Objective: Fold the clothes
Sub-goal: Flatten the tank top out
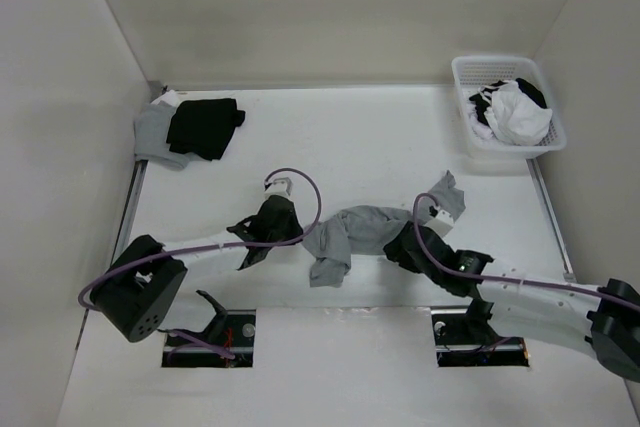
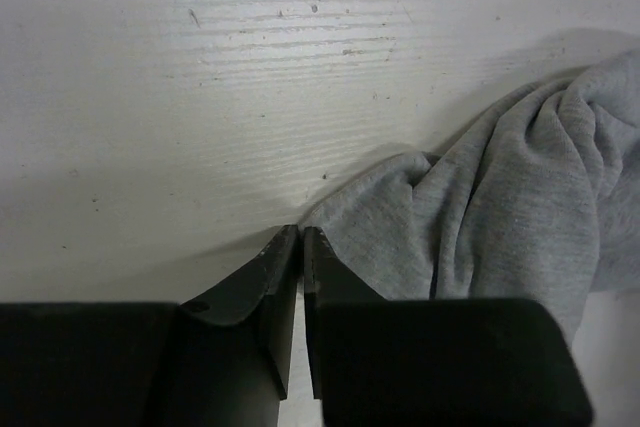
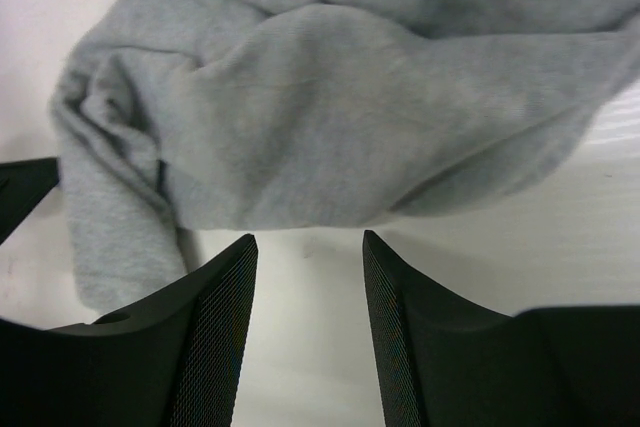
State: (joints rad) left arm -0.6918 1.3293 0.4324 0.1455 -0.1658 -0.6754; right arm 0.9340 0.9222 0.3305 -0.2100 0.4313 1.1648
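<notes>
The clothes (image 1: pixel 350 232), a crumpled mid-grey knit top, lie bunched on the white table between my two arms, with one end trailing out to the right rear. My left gripper (image 1: pixel 296 236) is at the top's left edge. In the left wrist view the left gripper (image 2: pixel 301 231) is shut, its tips pinching the very edge of the clothes (image 2: pixel 500 207). My right gripper (image 1: pixel 390 247) is at the heap's right side. In the right wrist view the right gripper (image 3: pixel 310 239) stands open just short of the clothes (image 3: pixel 350 117), with only bare table between its fingers.
A white basket (image 1: pixel 462 107) at the back right holds white and black garments (image 1: pixel 515 112). At the back left a black garment (image 1: pixel 205 127) lies on a light-grey one (image 1: pixel 152 132). Walls close in the table at the left, rear and right.
</notes>
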